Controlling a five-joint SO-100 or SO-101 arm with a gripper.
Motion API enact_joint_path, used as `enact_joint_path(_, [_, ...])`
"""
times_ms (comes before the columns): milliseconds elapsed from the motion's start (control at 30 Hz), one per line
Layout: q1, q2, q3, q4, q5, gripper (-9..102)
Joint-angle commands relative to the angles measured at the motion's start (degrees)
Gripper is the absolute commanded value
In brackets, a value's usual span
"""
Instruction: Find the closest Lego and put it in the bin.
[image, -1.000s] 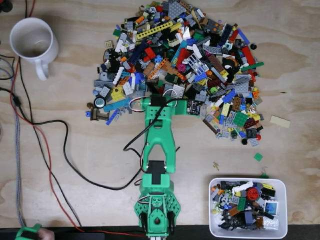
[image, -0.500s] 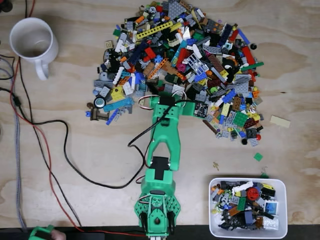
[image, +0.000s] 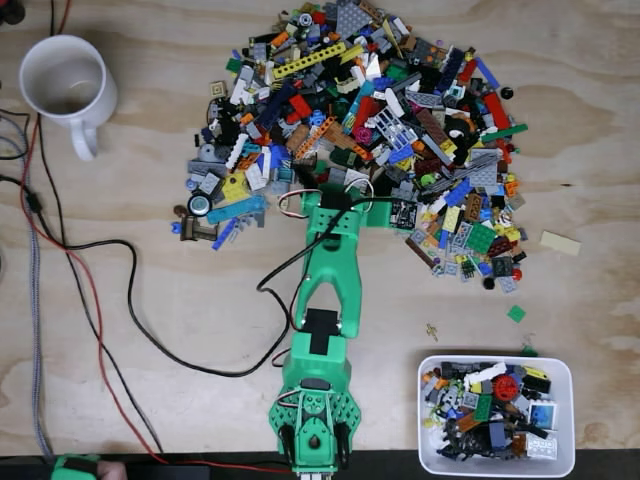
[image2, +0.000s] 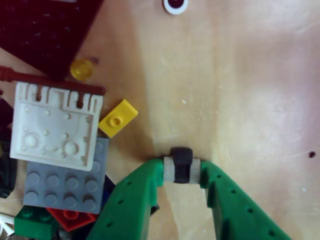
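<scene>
Where the Lego pile meets bare tabletop (image: 180, 330), the green end effector (image2: 182, 167) pinches a small dark Lego piece (image2: 181, 156).
A yellow plate (image2: 118, 118) lies just left in the wrist view; the bin (image: 569, 415) sits well apart.

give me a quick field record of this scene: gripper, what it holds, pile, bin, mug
gripper: green two-finger gripper, shut on a small dark piece, at the pile's near edge
held piece: small black and grey Lego piece clamped between the fingertips, just above the wooden table
pile: large mixed Lego pile, top centre in the fixed view
bin: white tub, lower right, already holding many pieces
mug: white mug, upper left, upright
</scene>
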Motion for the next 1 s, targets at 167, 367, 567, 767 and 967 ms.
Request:
enact_joint_path(167, [1.58,8.44,-12.30,14.33,-14.33,0])
enact_joint_path(367, [18.19,23.29,-18.54,30.76,-40.25,0])
enact_joint_path(567, [47.72,33.66,-14.77,29.62,-62.05,1])
enact_joint_path(767, [71.28,42.01,-0.09,13.71,-80.51,1])
enact_joint_path(967, [83.58,46.49,13.80,0.62,-90.18,2])
